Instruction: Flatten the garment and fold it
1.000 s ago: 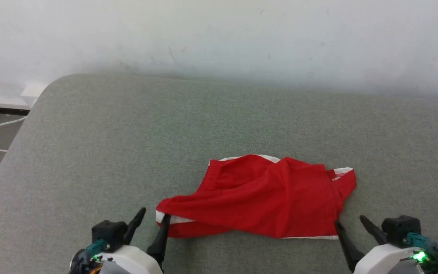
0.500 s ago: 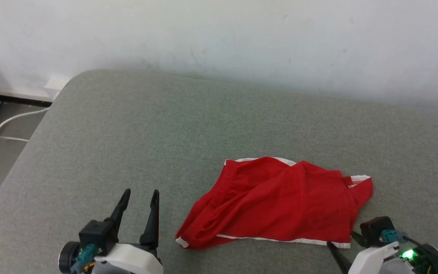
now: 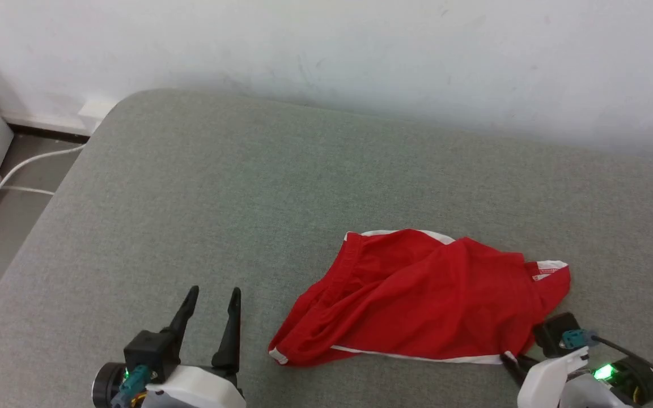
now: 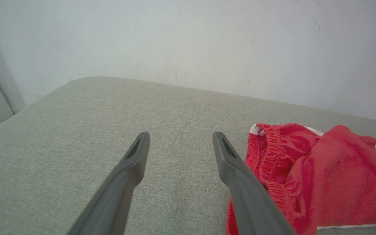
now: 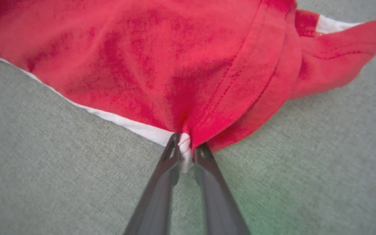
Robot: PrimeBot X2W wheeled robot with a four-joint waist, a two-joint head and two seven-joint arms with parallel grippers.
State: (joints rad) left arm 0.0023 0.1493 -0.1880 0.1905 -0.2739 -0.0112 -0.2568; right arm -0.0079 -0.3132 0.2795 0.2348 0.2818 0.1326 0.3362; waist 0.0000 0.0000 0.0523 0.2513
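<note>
while the garment [image 3: 428, 300] lies crumpled at the head view's lower right on the grey cushion [image 3: 190, 198], the left gripper [image 3: 213, 290] stands spread at lower left — clear of it. left wrist view: fingers wide, empty. right wrist view: the right gripper [image 5: 187, 143] pinches the white hem corner — lower centre.

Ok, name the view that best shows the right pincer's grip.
The right wrist view: the right pincer pinches the white hem corner of the red shorts, fingertips plain. The head view gives it at the shorts' near right corner, tips hard to see. The left wrist view gives the shorts' waistband side.
</note>
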